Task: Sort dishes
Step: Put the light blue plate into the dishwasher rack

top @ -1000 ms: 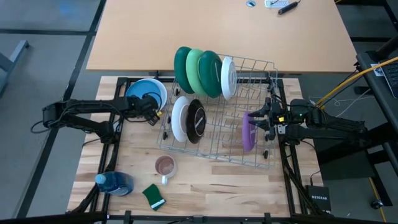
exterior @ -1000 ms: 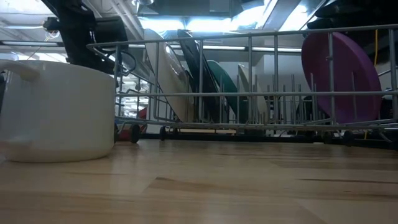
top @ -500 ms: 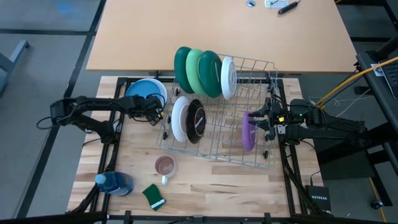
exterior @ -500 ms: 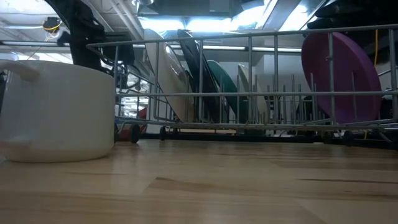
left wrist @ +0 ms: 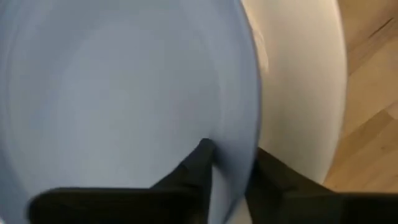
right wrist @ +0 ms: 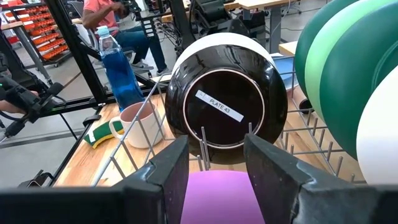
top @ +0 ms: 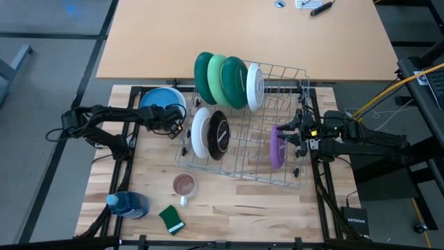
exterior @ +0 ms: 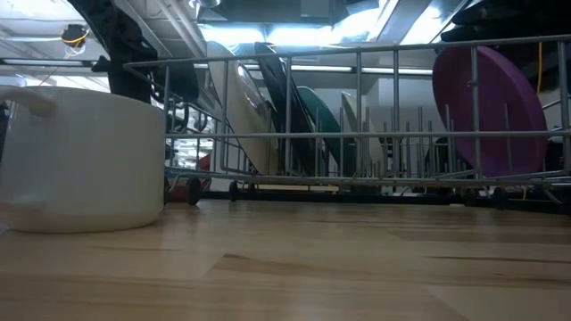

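Note:
A blue plate (top: 161,101) lies on a white plate (left wrist: 305,81) at the table's far left, and my left gripper (top: 171,125) is closing on its rim. A wire rack (top: 291,173) holds the other dishes on edge. Green plates (top: 220,78) and a white plate (top: 254,87) stand in the far row, a white plate (top: 200,132) and a black plate (top: 219,135) in the near row. A purple plate (top: 277,147) stands at the rack's right. My right gripper (top: 295,132) stands open just right of the purple plate (right wrist: 217,193), pointing level at it. My left gripper is closing on the blue plate's rim (left wrist: 239,134) on the side toward the rack. One finger (left wrist: 198,165) is on the plate's inner face and the other finger (left wrist: 270,177) is outside it, over the white plate. The fingers slant down from the table's left. The plate lies flat.
A white mug (top: 184,185), a blue bottle (top: 128,205) and a green sponge (top: 171,219) stand near the table's front left. The mug (exterior: 80,160) fills the low view's left. People sit in the room beyond the table in the right wrist view.
My left arm has sunk toward the blue plate, its elbow drawing in toward the table. The plates and my right arm have kept still.

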Tool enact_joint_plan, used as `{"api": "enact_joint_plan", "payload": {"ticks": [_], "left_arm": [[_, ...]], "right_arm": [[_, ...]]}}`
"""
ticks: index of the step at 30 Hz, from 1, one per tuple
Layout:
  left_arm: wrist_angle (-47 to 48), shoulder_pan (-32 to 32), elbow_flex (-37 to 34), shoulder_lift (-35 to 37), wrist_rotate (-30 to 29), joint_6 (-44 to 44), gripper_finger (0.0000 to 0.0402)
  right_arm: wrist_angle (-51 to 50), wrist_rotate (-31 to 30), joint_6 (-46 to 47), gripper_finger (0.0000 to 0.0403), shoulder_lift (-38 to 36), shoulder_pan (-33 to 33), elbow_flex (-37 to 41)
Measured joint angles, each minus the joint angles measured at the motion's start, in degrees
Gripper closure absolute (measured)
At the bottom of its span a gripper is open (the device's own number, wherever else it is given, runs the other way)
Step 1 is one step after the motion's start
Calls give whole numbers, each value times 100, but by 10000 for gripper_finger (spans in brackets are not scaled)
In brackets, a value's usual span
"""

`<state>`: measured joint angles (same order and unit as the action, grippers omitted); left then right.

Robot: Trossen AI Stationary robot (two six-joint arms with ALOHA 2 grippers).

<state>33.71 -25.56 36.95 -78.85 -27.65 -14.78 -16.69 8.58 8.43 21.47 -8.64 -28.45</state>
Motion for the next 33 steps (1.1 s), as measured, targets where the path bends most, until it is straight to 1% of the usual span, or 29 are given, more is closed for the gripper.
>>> {"api": "enact_joint_plan", "payload": {"ticks": [2,4,8,12,19,23,26,29,33], "left_arm": [[-2,6,4,2,-71,0,370],[-22,4,16,11,-111,-116,390],[37,5,123,11,-73,-297,389],[32,7,366,62,26,-341,397],[145,7,780,515,77,-390,400],[274,5,1010,892,154,-647,400],[552,8,1031,1198,217,-868,400],[415,7,1137,1605,244,-1017,401],[468,8,1207,2160,244,-1079,401]], "right_arm": [[0,0,0,242,0,0,0],[0,2,0,242,0,0,0],[0,2,0,242,0,0,0],[0,2,0,242,0,0,0],[2,2,0,242,0,0,0],[-21,2,0,242,0,0,0],[-26,4,0,242,0,0,0],[-26,4,0,242,-1,0,0],[-24,7,0,242,-2,0,0]]}}
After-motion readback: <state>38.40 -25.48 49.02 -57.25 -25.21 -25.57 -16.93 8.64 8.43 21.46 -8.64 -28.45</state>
